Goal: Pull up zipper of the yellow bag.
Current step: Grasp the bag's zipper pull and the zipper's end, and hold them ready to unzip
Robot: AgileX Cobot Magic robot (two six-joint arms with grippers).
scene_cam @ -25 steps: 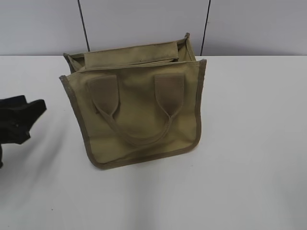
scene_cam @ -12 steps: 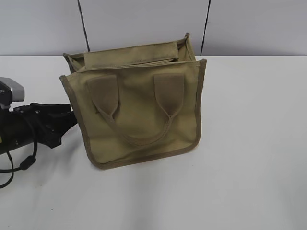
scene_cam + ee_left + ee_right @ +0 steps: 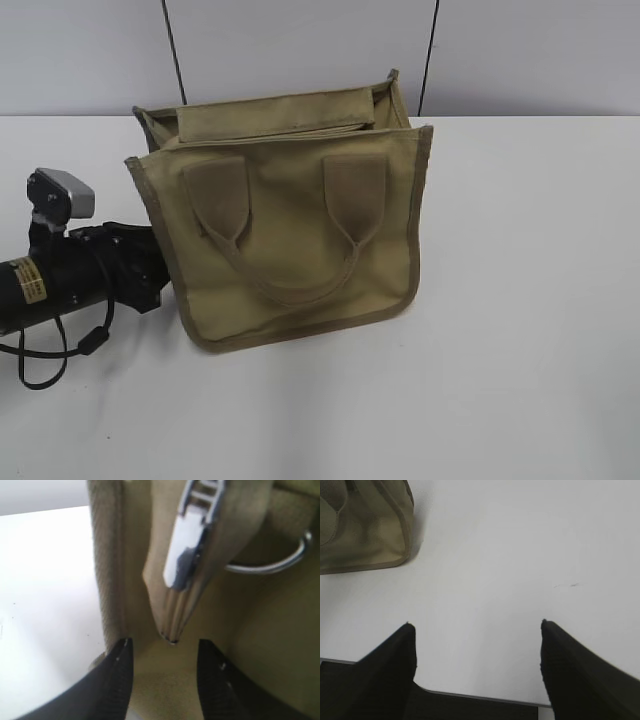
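Left wrist view: zipper [image 3: 186, 555] just beyond open left gripper [image 3: 162, 662].

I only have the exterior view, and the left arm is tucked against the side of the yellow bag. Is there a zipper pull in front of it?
Observer: Yes. The left wrist view shows the zipper, a shiny silver tab, hanging just ahead of the left gripper.
Operator: Has it gripped the tab?
Observer: No. The jaws are open, with the tab beyond the fingertips.
Operator: Any other metal there?
Observer: A silver ring sits right of the tab.
Operator: And the right gripper?
Observer: The right gripper is open over bare table, apart from the yellow bag.
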